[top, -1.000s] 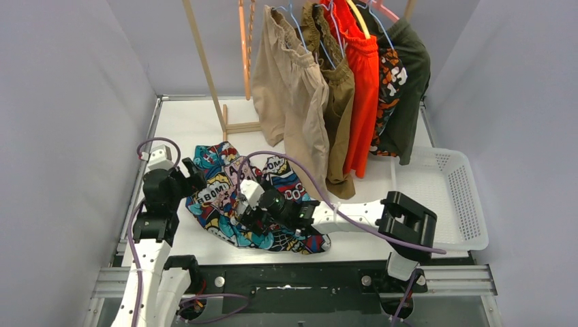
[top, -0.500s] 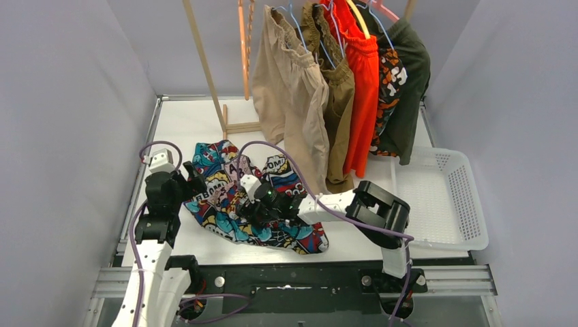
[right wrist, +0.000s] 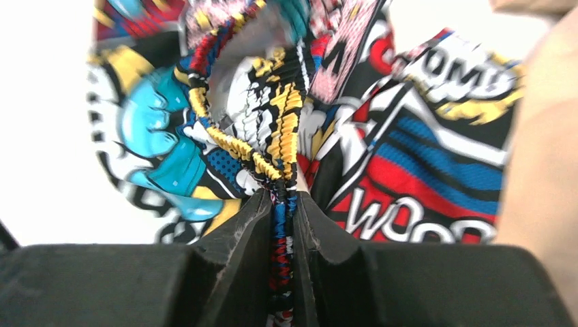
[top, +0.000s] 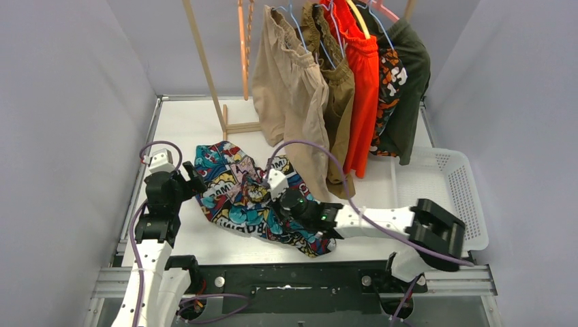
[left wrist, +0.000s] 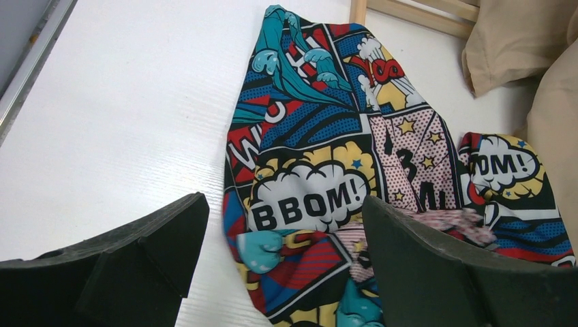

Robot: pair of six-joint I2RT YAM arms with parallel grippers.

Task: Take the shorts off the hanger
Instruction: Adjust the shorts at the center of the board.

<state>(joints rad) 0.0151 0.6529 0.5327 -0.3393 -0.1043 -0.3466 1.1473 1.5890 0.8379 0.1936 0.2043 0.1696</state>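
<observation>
Found right gripper [right wrist: 281, 204] clamped on the gathered waistband of multicolour comic-print cloth shorts [top: 232, 187] crumpled on white worktop [top: 198, 129], left gripper [left wrist: 285, 204] gaping empty beside them; judged pair freed, next move calling for lifting it clear without snagging hanging beige shorts [top: 290, 88].

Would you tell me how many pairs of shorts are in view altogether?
6. Five hang on the rack: beige shorts, brown shorts, orange-red shorts, camouflage shorts, dark green shorts. The comic-print shorts lie on the table. Others may hide between them.
</observation>
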